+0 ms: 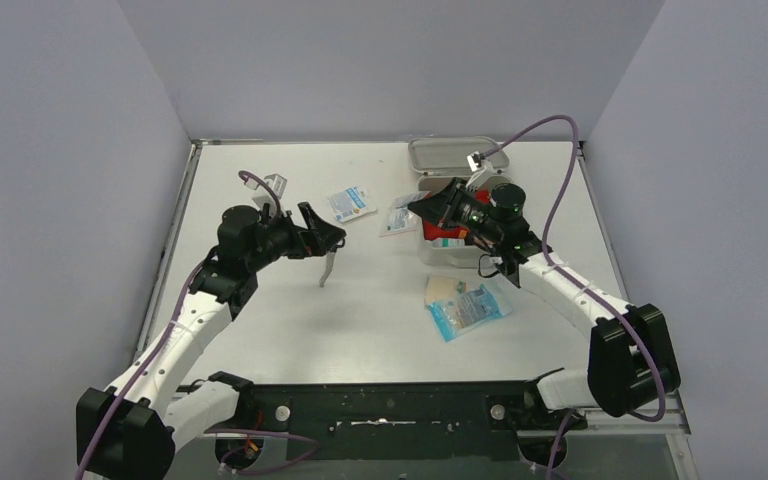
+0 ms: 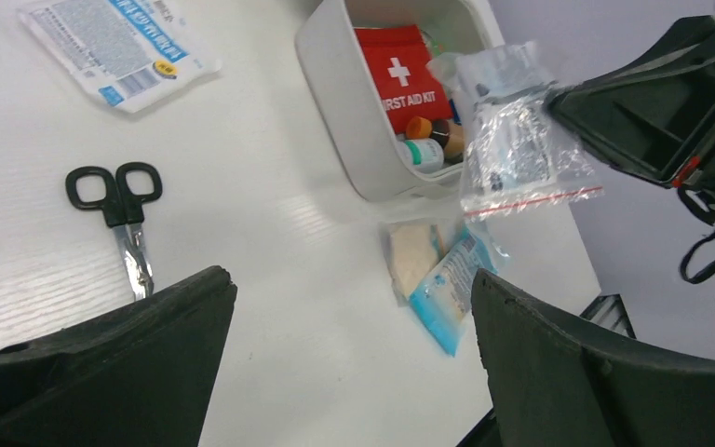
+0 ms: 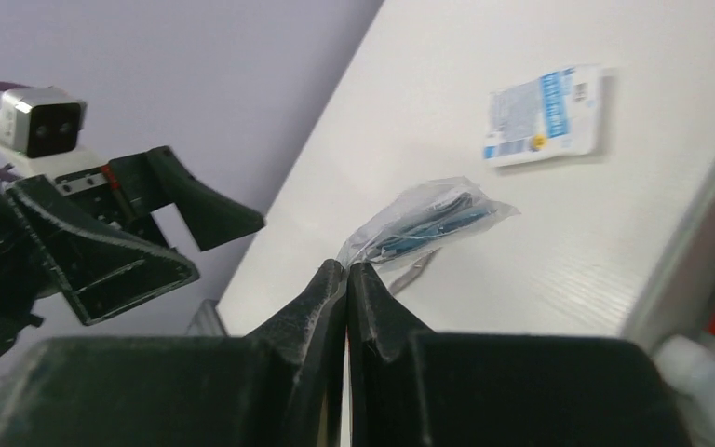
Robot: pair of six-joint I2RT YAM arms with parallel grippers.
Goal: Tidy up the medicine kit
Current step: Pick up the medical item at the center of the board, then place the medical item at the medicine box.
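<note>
the pale grey-white square plastic medicine kit [image 2: 335, 112] sits open at the far right of the table [image 1: 290, 320], holding a flat red pouch [image 2: 396, 74] marked "first aid kit". the right gripper [image 3: 346, 270] pinches a clear red-striped zip bag [image 2: 512, 130]; the left gripper [image 1: 320, 228] gapes wide, empty.

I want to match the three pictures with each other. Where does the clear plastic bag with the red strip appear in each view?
Top external: the clear plastic bag is near the centre, just left of the medicine kit.
Left wrist: the bag is upper right, in front of the kit.
Right wrist: the bag is in the centre, pinched by the shut right gripper.
Shared landmark: the blue-and-white packet, visible in all three views.
</note>
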